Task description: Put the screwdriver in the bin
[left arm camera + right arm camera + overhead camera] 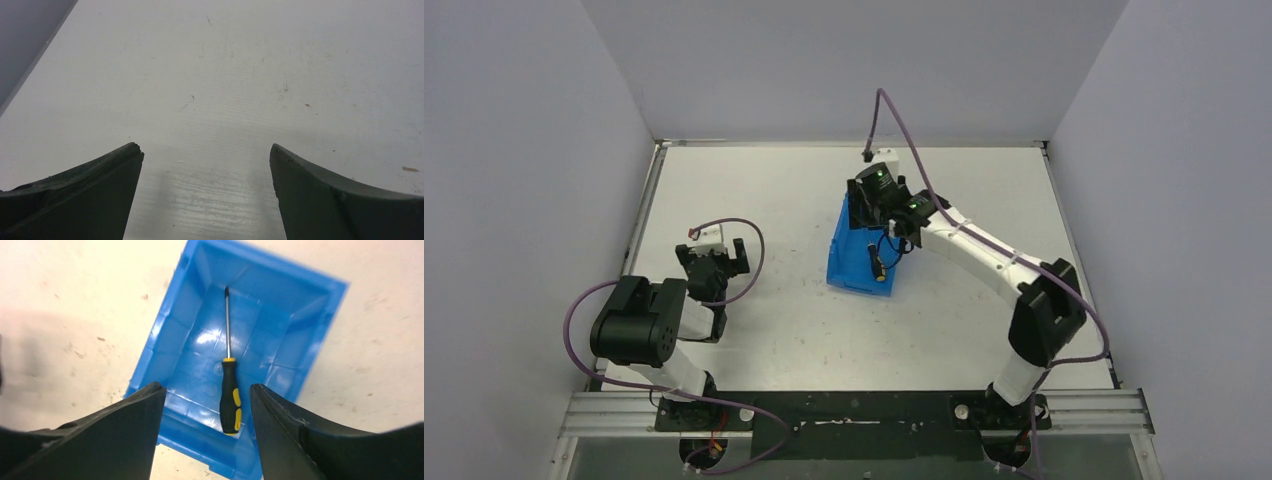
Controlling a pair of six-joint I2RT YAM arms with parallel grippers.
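Note:
The screwdriver (229, 390), black handle with yellow inserts and a thin metal shaft, lies flat on the floor inside the blue bin (175, 325). From the top view the bin (844, 262) stands mid-table with the screwdriver (877, 262) inside it near the front right. My right gripper (207, 390) hangs above the bin, open, its fingers apart on either side of the handle without touching it. Over bare table on the left, my left gripper (206, 150) is open and holds nothing; in the top view the left gripper (714, 258) stands well apart from the bin.
Grey walls enclose the white table (774, 200) on three sides. The right arm's purple cable (894, 115) arcs above the bin. A metal rail (854, 410) runs along the near edge by both arm bases.

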